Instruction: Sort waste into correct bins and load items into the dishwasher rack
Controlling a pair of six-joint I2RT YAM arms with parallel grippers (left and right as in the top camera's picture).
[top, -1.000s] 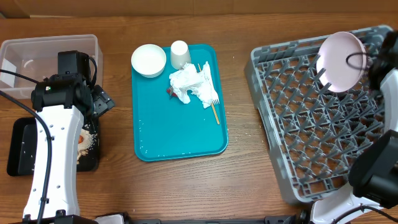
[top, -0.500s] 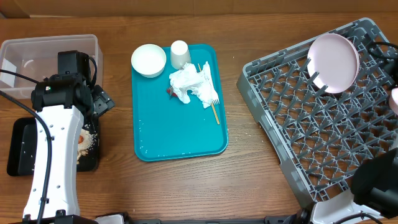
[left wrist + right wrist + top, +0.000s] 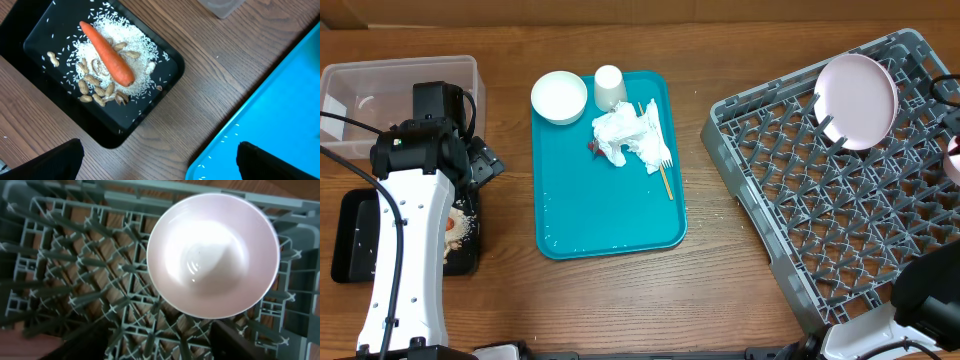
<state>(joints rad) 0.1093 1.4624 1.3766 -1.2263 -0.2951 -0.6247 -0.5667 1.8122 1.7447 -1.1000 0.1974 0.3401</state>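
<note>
The pinkish-white plate [image 3: 857,100] [image 3: 212,255] stands on edge among the pegs at the far corner of the grey dishwasher rack [image 3: 800,200] [image 3: 75,255]. My right gripper [image 3: 160,342] hangs open just short of it, touching nothing. The black bin [image 3: 50,30] [image 3: 355,240] holds an orange carrot [image 3: 107,52], rice and peanuts. My left gripper [image 3: 160,167] is open over the wood between that bin and the teal tray [image 3: 280,100]. On the tray lie a crumpled napkin [image 3: 625,135], fork [image 3: 658,140], wooden stick [image 3: 665,180], red scrap [image 3: 592,147], cup [image 3: 609,87] and bowl [image 3: 559,96].
The clear tub [image 3: 400,85] stands at the back left behind the black bin. The left arm [image 3: 410,230] covers much of the black bin from above. The rack sits skewed, its near corner close to the right arm's base [image 3: 920,310].
The right gripper turned and closed a little. The rack swung and slid left. The left arm has not moved.
</note>
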